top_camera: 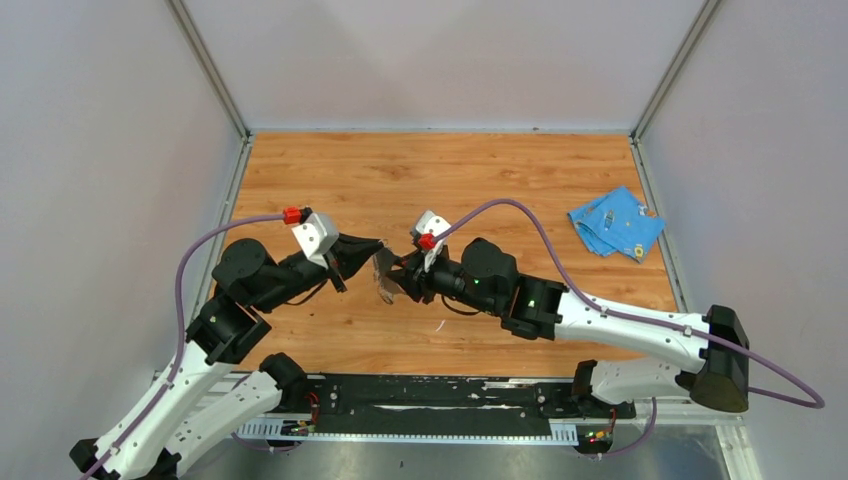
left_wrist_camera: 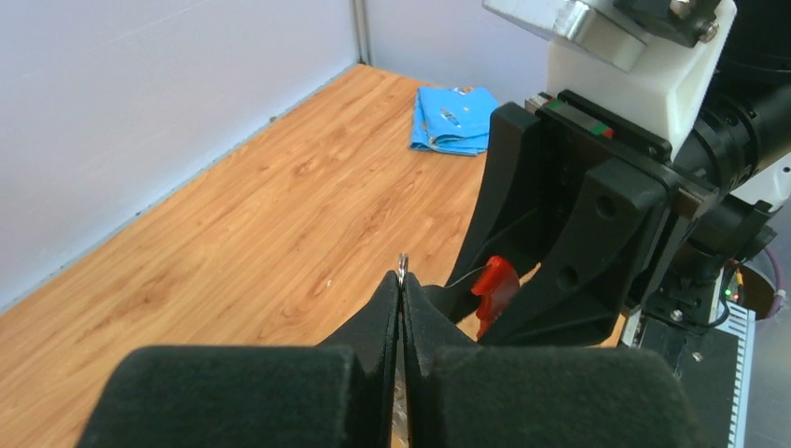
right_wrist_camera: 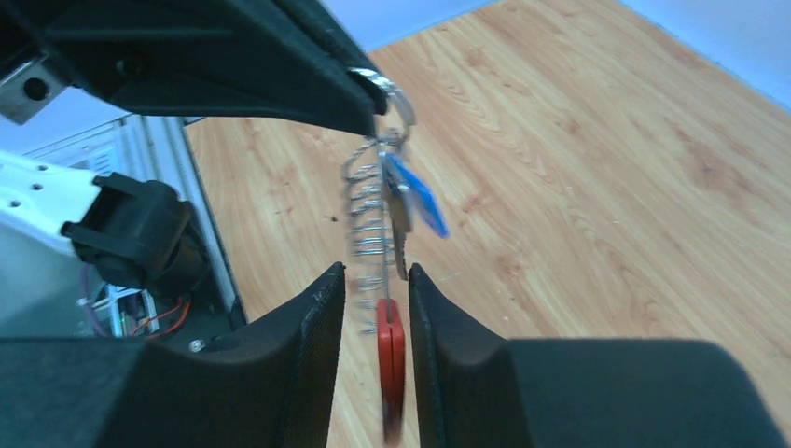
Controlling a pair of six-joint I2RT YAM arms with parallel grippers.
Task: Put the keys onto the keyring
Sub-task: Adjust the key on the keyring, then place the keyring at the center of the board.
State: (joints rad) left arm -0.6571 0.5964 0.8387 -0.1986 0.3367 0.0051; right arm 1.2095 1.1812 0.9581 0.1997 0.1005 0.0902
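Claws of the two arms stand tip to tip above the surface (top_camera: 330, 170), over its near half and left of its middle.

Left claw (left_wrist_camera: 403, 280): fingers pressed flat together, pinching the small metal ring (left_wrist_camera: 403, 266) of the keyring (right_wrist_camera: 382, 243) at their very tips. Only the top arc of the ring shows above them in the left wrist view.

Right claw (right_wrist_camera: 376, 273): fingers at a narrow spacing, set either side of the keyring's red end (right_wrist_camera: 391, 359). Bare wood shows between the red end and one finger, so no clamping grip is seen.

Keyring: clear of the surface, long axis close to upright, ring end up at the left claw, red end down between the right claw's fingers. A silvery coiled section (right_wrist_camera: 367, 219) joins the two ends.

Blue-headed key (right_wrist_camera: 417, 198): hanging just below the metal ring, beside the coiled section, slanting down and away from it. It is blurred, and whether it is threaded on the ring cannot be told.

Blue cloth (top_camera: 615, 222): lying folded on the surface at the right edge, toward the far right corner, well apart from both claws.
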